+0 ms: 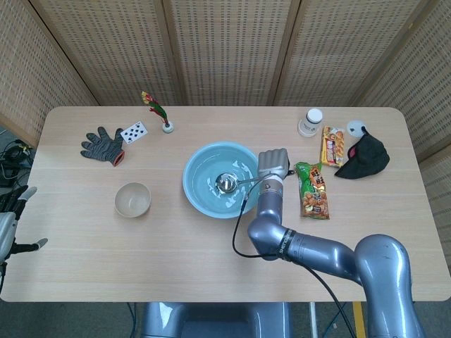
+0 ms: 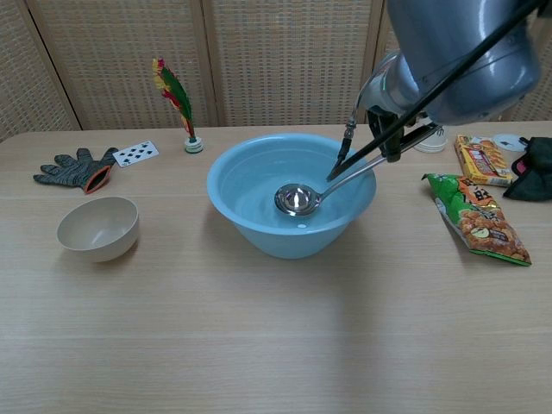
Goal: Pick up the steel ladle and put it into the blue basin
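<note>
The blue basin (image 1: 201, 190) (image 2: 237, 207) stands in the middle of the table. The steel ladle (image 1: 226, 183) (image 2: 297, 200) lies with its cup on the basin floor, its handle slanting up over the right rim. My right hand (image 1: 273, 163) (image 2: 388, 121) hovers over that rim with fingers curled around the handle. My left hand (image 1: 10, 224) hangs off the table's left edge, fingers apart and holding nothing.
A beige bowl (image 1: 132, 199) sits left of the basin. At the back left are a glove (image 1: 102, 146), a playing card (image 1: 134, 132) and a feather shuttlecock (image 1: 158, 113). To the right lie a green snack bag (image 1: 312, 189), an orange pack (image 1: 333, 146), a white jar (image 1: 309, 122) and a black cap (image 1: 363, 156).
</note>
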Available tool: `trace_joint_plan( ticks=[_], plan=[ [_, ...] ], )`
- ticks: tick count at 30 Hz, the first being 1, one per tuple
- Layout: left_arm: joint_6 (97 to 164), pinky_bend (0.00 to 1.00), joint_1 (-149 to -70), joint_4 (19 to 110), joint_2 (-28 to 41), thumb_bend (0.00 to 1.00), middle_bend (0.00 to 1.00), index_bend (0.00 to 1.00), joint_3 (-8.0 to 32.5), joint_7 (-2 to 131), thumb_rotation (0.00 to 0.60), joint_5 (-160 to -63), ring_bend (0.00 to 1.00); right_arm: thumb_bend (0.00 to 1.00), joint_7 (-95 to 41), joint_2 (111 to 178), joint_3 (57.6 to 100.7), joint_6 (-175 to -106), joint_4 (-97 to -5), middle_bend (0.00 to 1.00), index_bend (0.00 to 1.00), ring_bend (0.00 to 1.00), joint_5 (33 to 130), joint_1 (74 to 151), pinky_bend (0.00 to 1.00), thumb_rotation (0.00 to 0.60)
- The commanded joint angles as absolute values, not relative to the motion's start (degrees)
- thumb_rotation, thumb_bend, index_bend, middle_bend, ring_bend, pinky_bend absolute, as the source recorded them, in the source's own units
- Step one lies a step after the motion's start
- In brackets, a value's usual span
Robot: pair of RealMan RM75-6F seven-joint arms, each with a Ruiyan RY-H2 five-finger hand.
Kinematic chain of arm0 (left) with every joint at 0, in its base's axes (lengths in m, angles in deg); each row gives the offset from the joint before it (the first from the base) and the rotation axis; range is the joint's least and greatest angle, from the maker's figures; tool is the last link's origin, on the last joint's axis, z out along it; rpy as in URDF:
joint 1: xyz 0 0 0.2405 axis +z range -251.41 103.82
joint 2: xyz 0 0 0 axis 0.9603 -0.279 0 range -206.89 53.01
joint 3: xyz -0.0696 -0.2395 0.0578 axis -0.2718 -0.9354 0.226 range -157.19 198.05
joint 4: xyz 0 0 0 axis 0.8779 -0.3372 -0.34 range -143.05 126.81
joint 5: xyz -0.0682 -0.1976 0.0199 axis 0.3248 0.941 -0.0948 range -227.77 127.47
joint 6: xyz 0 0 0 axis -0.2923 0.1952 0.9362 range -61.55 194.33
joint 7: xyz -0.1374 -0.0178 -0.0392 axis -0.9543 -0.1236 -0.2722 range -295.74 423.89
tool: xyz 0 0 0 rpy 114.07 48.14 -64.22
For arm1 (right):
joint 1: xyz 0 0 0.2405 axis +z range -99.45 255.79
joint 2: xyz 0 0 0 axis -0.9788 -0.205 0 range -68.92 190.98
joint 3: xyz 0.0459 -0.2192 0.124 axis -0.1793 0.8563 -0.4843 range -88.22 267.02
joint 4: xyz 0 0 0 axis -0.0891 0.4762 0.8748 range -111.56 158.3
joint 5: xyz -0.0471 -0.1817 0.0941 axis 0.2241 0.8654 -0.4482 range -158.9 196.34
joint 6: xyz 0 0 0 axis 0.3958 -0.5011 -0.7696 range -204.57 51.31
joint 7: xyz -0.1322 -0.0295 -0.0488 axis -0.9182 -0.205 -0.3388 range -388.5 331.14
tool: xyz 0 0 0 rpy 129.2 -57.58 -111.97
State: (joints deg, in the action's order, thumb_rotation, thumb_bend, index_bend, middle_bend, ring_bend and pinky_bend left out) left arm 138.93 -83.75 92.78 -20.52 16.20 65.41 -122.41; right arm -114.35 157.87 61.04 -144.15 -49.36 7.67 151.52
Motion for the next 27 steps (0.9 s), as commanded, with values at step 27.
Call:
trace_joint_plan(
  ticks=[27],
  plan=[
    [138.1, 0.0, -84.2, 92.7, -20.2, 0.0, 0.0, 0.0, 16.4, 66.2, 0.6, -121.6, 0.0, 0.79, -114.6, 149.0, 55.4, -149.4, -58.7, 1.0, 0.82, 1.0, 0.8, 152.3, 1.0, 0.6]
  ],
)
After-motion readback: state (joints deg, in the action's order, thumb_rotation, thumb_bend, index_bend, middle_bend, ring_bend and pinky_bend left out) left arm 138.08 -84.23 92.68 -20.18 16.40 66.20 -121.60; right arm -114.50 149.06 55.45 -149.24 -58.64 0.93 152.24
